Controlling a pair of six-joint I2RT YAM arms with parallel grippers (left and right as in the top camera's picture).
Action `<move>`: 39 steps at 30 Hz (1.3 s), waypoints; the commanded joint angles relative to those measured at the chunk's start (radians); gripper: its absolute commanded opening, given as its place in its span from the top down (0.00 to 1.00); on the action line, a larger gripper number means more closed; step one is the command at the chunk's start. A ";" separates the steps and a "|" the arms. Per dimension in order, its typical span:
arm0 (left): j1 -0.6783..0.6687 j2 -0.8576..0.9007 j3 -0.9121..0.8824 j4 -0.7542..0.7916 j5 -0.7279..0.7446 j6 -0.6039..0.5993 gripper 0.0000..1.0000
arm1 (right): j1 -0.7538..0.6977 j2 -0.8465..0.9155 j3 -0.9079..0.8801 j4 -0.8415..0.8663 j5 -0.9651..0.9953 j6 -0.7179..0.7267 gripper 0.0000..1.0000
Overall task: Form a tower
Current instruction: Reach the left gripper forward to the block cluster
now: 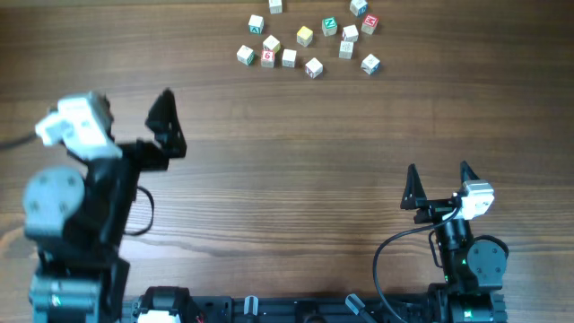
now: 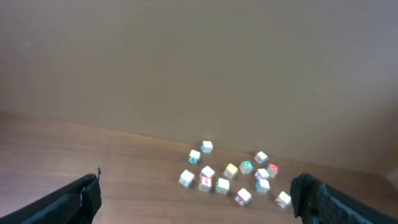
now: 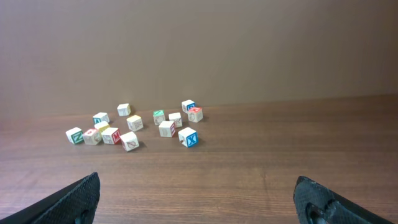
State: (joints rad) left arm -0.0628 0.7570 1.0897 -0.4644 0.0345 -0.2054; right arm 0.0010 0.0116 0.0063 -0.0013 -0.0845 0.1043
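Nothing stacked yet: small pale wooden letter cubes (image 1: 305, 40) lie loose at 12 o'clock on the brown wooden tabletop (image 1: 287, 161). Left hand (image 2: 198, 180) and right hand (image 1: 438, 175) are both spread, empty and well apart from them. I'd start with the outlying cube at the cluster's 4 o'clock edge (image 1: 369, 64), hand squared to its faces.

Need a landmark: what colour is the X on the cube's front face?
Blue; the letter cube shows best in the right wrist view.

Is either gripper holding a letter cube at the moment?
No, the left gripper and right gripper stand open and empty, apart from the letter cubes.
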 commanded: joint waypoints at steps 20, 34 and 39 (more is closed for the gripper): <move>-0.106 1.023 0.621 0.053 0.261 0.158 0.00 | -0.005 -0.004 -0.001 0.003 0.014 0.001 0.00; -0.142 1.460 0.855 0.027 0.290 0.213 0.00 | -0.005 -0.004 -0.001 0.003 0.014 0.001 0.00; -0.181 1.477 0.855 0.096 0.285 0.183 0.00 | -0.005 -0.004 -0.001 0.003 0.014 0.000 0.00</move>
State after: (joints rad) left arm -0.2173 2.2257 1.9274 -0.3931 0.3042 -0.0132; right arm 0.0010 0.0120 0.0063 -0.0006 -0.0849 0.1043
